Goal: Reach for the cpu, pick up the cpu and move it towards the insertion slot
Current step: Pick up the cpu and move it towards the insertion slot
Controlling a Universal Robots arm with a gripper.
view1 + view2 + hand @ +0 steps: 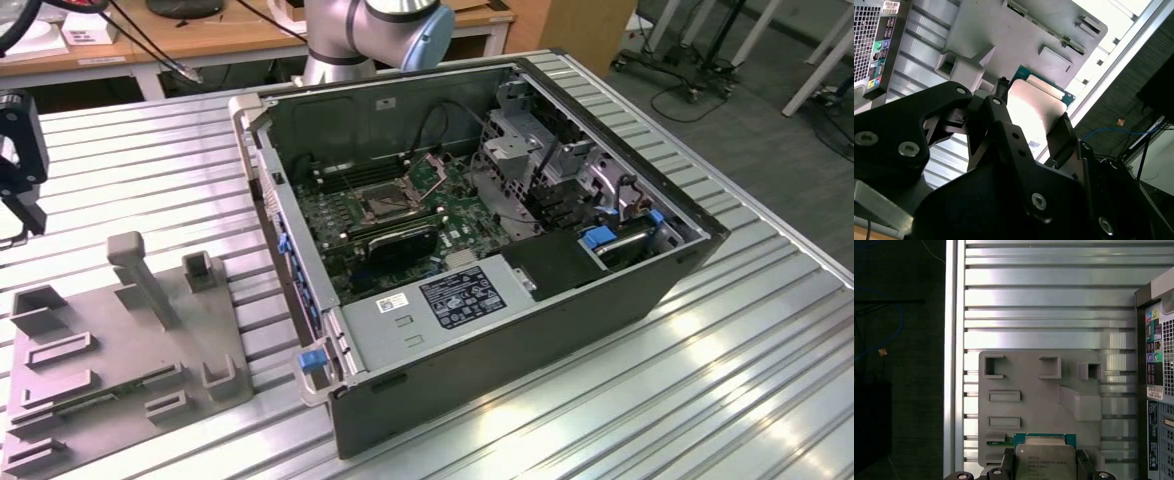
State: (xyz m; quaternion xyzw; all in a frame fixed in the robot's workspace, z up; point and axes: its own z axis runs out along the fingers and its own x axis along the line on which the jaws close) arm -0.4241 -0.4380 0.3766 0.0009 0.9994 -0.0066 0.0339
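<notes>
Jaws pinching cpu (1045, 461) by thin edges, over fixture (1029, 385). Risk: chip slips or tilts in transit, or clips case (534, 330) wall before slot (387, 203), mid-frame in exterior view.

We've got a ribbed aluminium bench (747, 380) here, shiny slats all over. Two things sit straight on it in the exterior view. The open computer case (534, 340) lies on its side around the middle. The grey fixture plate (134, 345) with upright blocks is at 8 o'clock, just beside the case, with a strip of bare slats between them.
</notes>
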